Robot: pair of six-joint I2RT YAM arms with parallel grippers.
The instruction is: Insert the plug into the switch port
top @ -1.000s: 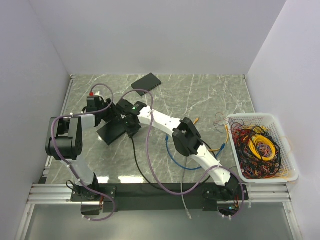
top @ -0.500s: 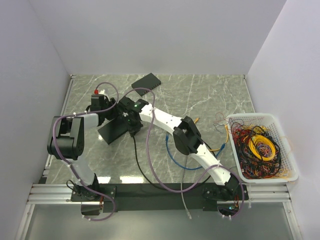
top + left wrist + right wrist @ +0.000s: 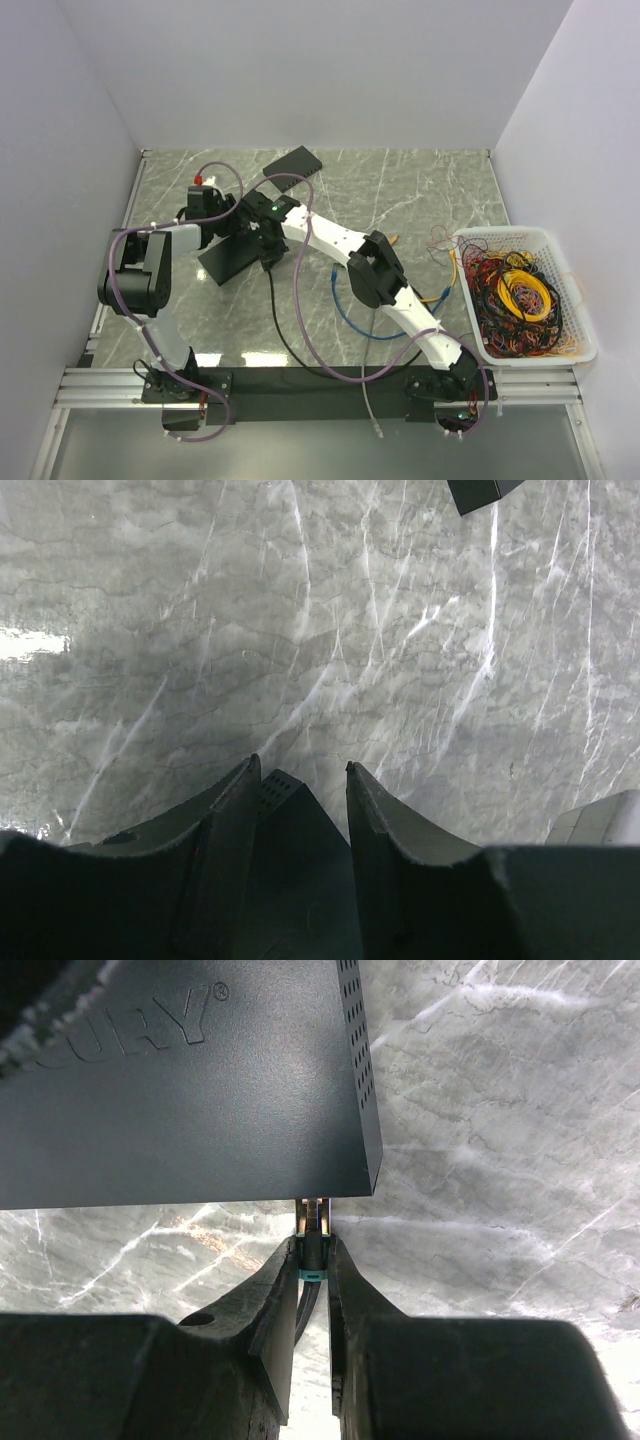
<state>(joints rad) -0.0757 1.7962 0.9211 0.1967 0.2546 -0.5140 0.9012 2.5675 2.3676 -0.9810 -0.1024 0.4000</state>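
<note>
A dark-grey oblong switch (image 3: 225, 258) with a vented side lies left of centre. My left gripper (image 3: 232, 225) is part open at its far corner, which sits between the fingers in the left wrist view (image 3: 290, 860). My right gripper (image 3: 315, 1242) is shut on a clear connector (image 3: 316, 1222) of a black cable with a teal band. Its tip touches the switch's (image 3: 180, 1090) front edge near the right corner, and the port face is hidden. The thin orange-yellow cable (image 3: 440, 296) lies loose right of the right arm, its plug end (image 3: 393, 240) too small to make out.
A flat black slab (image 3: 293, 163) lies at the back of the marble table. A blue cable (image 3: 345, 310) and the black cable (image 3: 280, 335) loop near the front. A white basket (image 3: 560, 345) full of tangled cables stands at the right edge.
The left jaws have closed partway at the switch's corner. Both grippers and the switch have shifted a little toward the back right.
</note>
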